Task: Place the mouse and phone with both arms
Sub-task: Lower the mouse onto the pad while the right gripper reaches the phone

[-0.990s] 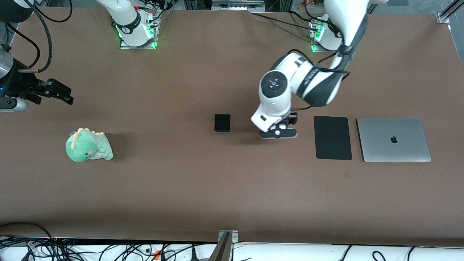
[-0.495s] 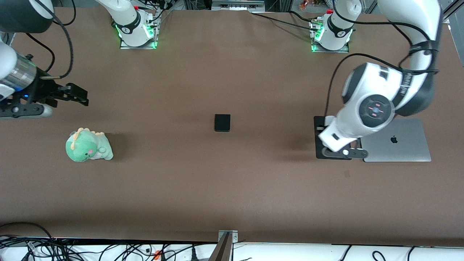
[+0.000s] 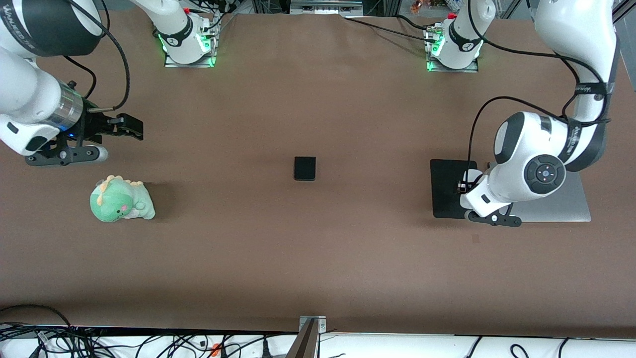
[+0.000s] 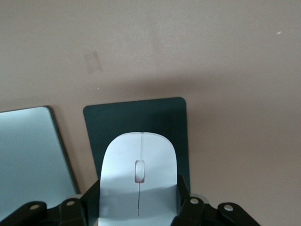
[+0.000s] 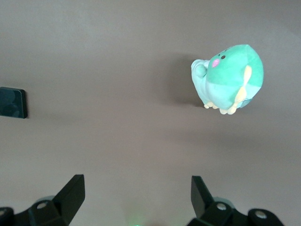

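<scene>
The left hand (image 4: 138,207), clenched on the mouse (image 4: 139,181), hangs directly over the mouse pad (image 3: 449,189), while the released right hand (image 3: 130,127) waits over the bench (image 3: 318,258), well apart from the phone (image 3: 304,168).

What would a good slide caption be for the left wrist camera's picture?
Left gripper holds the white mouse above the black mouse pad, beside the silver laptop.

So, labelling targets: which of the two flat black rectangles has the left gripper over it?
The large flat black mouse pad beside the silver laptop, not the small black phone mid-table.
</scene>
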Controlling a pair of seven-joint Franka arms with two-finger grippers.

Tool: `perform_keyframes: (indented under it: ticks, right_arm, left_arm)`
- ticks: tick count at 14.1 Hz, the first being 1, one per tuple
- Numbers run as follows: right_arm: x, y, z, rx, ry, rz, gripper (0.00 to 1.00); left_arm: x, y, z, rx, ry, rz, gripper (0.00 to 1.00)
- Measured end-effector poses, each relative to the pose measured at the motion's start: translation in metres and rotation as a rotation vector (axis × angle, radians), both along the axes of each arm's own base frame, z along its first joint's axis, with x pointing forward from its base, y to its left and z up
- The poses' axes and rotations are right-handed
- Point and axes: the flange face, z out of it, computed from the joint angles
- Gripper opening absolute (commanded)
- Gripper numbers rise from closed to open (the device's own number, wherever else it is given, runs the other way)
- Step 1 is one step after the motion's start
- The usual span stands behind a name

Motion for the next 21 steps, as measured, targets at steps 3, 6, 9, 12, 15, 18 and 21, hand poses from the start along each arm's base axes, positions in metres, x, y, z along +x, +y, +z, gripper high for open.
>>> perform_keyframes:
  ticks: [3,6,9,12,15,18,21]
  right_arm:
    - [0.002,0.016,-0.013,-0.001,0.020,0.027,1.00]
    - [0.015,0.058,-0.047,0.047,0.014,0.021,1.00]
    - [0.024,0.120,-0.093,0.036,-0.014,-0.091,1.00]
    - [0.016,0.203,-0.138,0.023,-0.066,-0.224,1.00]
    - [0.005,0.268,-0.189,0.043,-0.124,-0.285,1.00]
    - [-0.007,0.315,-0.241,0.069,-0.169,-0.297,1.00]
    - [-0.028,0.351,-0.285,0.072,-0.177,-0.257,1.00]
  left_arm:
    - [-0.017,0.014,-0.045,-0.022,-0.054,-0.003,0.29]
    - [-0.040,0.028,-0.084,-0.042,-0.107,0.006,0.34]
    - [-0.057,0.030,-0.115,-0.059,-0.141,0.004,0.46]
    - [-0.063,0.029,-0.126,-0.062,-0.130,0.002,0.46]
    - [-0.063,0.030,-0.127,-0.063,-0.129,0.004,1.00]
    - [-0.064,0.032,-0.131,-0.063,-0.123,0.008,1.00]
    - [-0.059,0.029,-0.124,-0.067,-0.145,0.001,1.00]
